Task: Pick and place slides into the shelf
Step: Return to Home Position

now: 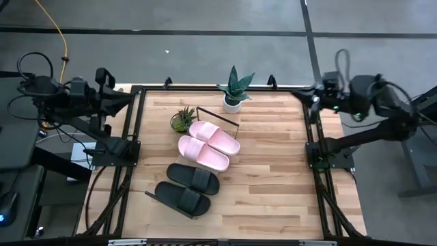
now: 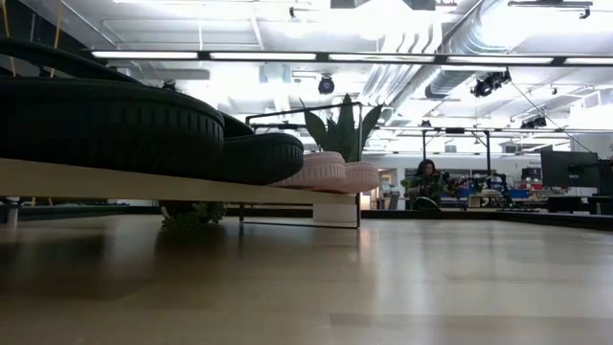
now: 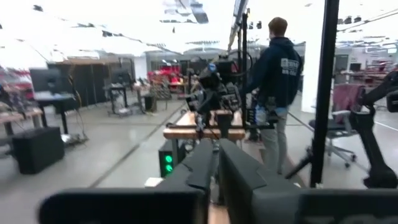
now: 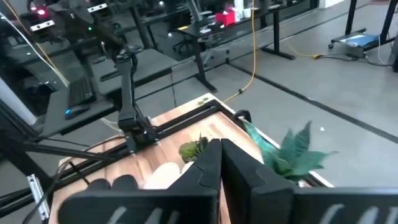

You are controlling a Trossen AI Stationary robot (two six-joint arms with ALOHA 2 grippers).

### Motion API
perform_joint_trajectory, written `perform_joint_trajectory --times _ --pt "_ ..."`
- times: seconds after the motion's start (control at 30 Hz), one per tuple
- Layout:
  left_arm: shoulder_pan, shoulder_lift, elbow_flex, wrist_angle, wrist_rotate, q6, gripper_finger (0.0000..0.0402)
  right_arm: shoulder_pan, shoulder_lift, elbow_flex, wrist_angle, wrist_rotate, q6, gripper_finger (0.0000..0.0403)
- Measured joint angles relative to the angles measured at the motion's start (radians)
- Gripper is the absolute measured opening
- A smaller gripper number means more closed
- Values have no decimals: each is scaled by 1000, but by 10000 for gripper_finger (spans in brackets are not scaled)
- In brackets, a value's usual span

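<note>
Two pale pink slides (image 1: 208,137) (image 1: 202,153) and two black slides (image 1: 194,178) (image 1: 181,197) lie in a row, soles down, on the shelf (image 2: 115,180). The shelf is a light-wood board with a dark frame at its end (image 1: 220,116), lying slantwise on the table. In the low view the black slides (image 2: 105,125) are nearest and the pink ones (image 2: 330,171) sit behind them. My left gripper (image 1: 133,101) (image 3: 217,163) is shut at the table's far left corner, touching nothing. My right gripper (image 1: 314,94) (image 4: 220,155) is shut at the far right corner, touching nothing.
A spiky plant in a white pot (image 1: 233,92) stands at the table's far edge, and a small green plant (image 1: 182,119) stands beside the shelf's far end. The table's right half (image 1: 273,171) is bare wood. A person (image 3: 277,68) stands in the room beyond the table.
</note>
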Motion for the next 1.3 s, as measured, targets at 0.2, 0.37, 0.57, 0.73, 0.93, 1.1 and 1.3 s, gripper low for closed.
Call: perform_joint_trajectory --times 0.2,0.37,0.57,0.73,0.93,1.1,1.3 --pt "0 4 0 71 -15 51 19 -63 -98 -35 -7 -96 -40 0" --pt "1 10 -42 114 -12 52 3 -101 -181 -186 98 -157 -40 0" --pt "67 -3 -178 267 10 36 1 -151 -269 -403 298 -257 -7 0" --pt "287 -26 -268 317 207 -94 1 -227 -313 -516 392 -353 19 0" --pt "571 -25 -361 307 509 -273 1 -338 -343 -646 503 -512 88 0" --pt "640 -50 -450 312 633 -344 0 -390 -362 -769 645 -591 185 0" --pt "584 -163 -675 506 550 -397 0 -410 -371 -869 750 -610 277 0"
